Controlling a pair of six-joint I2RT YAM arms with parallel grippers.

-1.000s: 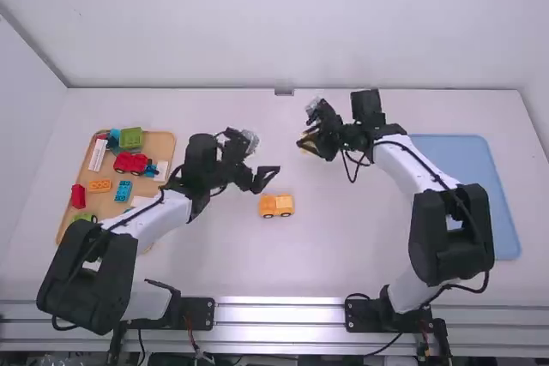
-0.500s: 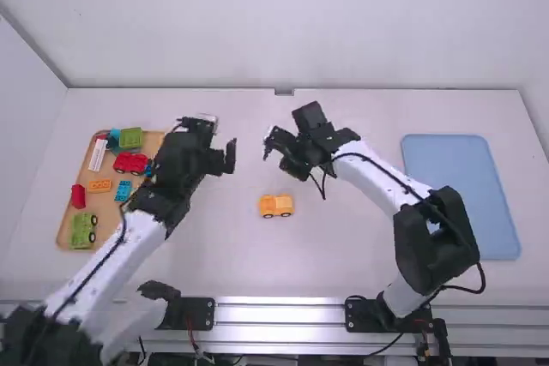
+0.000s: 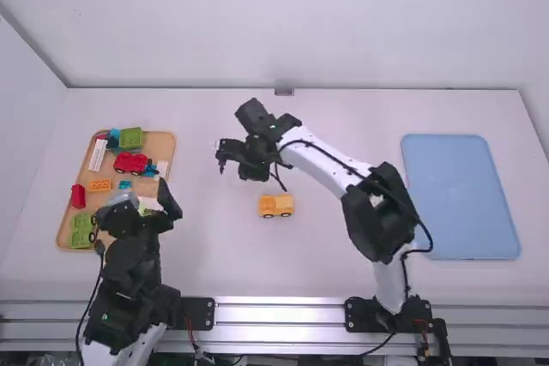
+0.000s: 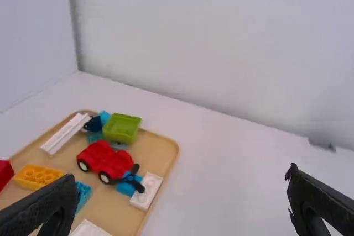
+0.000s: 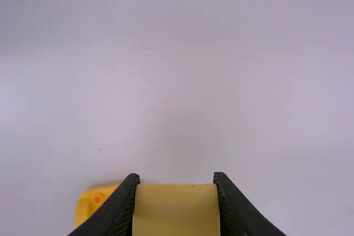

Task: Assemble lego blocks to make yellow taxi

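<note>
The yellow car [image 3: 276, 205] sits upright on the open table, probably so that both arms can reach it. Beyond it and to its left, the right gripper [image 5: 177, 179] pinches a yellow block [image 5: 177, 214] by two opposite sides – seemingly to keep it steady until it goes on the car, perhaps as the cab or roof. The left gripper [image 4: 181, 174], well to the left of the car, stands wide with nothing between its fingers, so it looks free to help. The wooden tray [image 3: 165, 141] lies farther left of the car, likely keeping other pieces out of the way; the blue tray [image 3: 463, 199] is well to its right

Counted: one yellow car, one held block, two trays. In the wooden one – one red car [image 4: 108, 160], one orange block [image 4: 37, 176], one red block [image 3: 78, 196] and at least three white blocks [image 4: 65, 133]
</note>
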